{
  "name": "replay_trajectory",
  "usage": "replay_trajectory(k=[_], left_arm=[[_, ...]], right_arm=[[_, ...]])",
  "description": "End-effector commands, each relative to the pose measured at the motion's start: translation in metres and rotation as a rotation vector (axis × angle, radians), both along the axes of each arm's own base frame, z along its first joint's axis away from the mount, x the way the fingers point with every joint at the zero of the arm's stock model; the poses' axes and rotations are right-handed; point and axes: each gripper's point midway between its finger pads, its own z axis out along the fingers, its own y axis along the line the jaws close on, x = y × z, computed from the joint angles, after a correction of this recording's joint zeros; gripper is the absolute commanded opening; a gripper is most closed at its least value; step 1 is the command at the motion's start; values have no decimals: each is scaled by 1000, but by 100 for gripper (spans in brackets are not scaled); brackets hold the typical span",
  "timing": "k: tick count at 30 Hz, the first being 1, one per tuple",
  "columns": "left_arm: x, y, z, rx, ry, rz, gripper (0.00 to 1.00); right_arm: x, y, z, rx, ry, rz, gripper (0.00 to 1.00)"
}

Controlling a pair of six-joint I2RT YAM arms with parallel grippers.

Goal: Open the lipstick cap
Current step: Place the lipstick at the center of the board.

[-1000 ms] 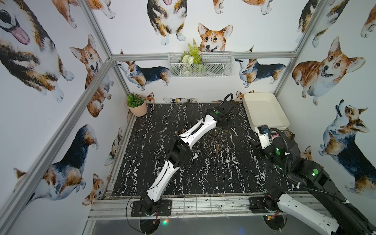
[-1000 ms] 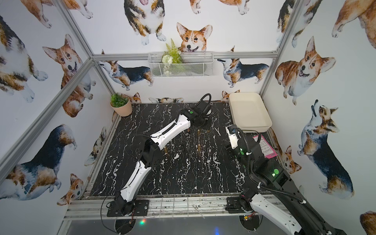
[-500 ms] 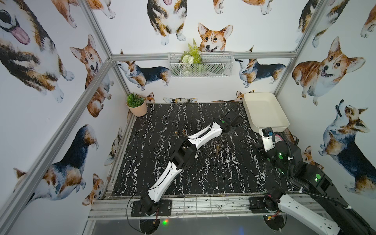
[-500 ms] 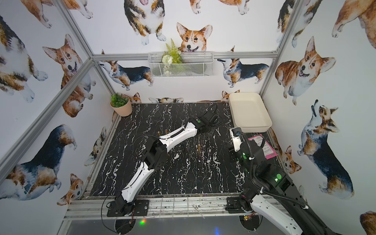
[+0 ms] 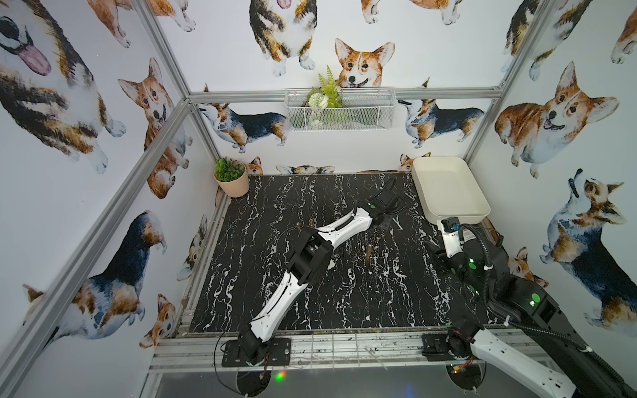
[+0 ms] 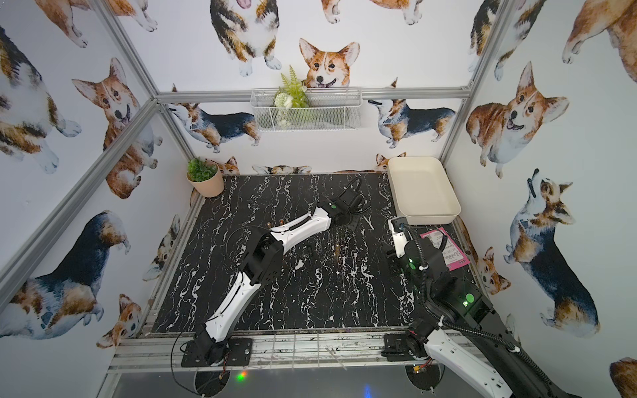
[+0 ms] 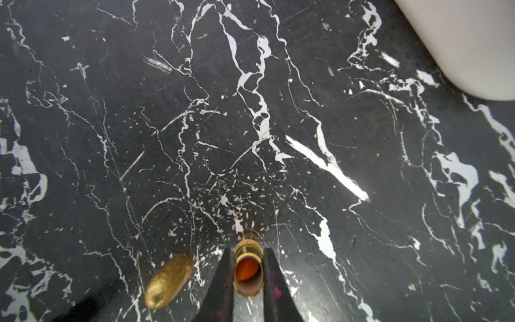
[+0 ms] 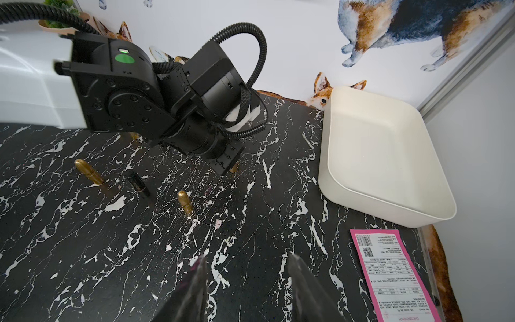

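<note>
My left gripper [image 7: 247, 251] is shut on a gold lipstick tube [image 7: 248, 287] whose open end shows orange-red lipstick inside. It holds the tube low over the black marble table [image 5: 344, 293], right of centre at the back, as both top views show [image 5: 385, 224] [image 6: 351, 224]. A gold bullet-shaped cap [image 8: 185, 202] stands upright on the table, apart from the tube and just in front of the left gripper [image 8: 227, 164]; the top views show the cap [image 5: 368, 248] too. My right gripper [image 8: 247, 256] is open over bare table at the right, with nothing between its fingers.
A second gold lipstick [image 8: 88, 171] and a black one [image 8: 136, 182] stand under the left arm. A white tray [image 5: 448, 193] sits at the back right, with a pink receipt [image 8: 390, 276] in front of it. A potted plant [image 5: 231, 179] fills the back left corner.
The left arm has come down and forward with the tube in its gripper. The right gripper has spread wider and drawn back a little. The gold cap has stayed in place.
</note>
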Motion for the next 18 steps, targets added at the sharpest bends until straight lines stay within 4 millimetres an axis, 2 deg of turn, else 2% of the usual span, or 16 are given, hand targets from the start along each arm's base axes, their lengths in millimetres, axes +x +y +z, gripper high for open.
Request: replay_trajectory(k=[1,9,14,18], left_arm=[[1,-2,4,-34,8,10,16],[0,0,0,-36,19,16,20],[-1,2,-2,-31,21,21,31],[0,4,1,-27,9,27,32]], right_arm=[[2,2,2,13,-10,-3,50],[3,2,1,7,-14,-2,51],[4,3,0,6,-13,-1,51],[4,5,-1,5,-7,5,52]])
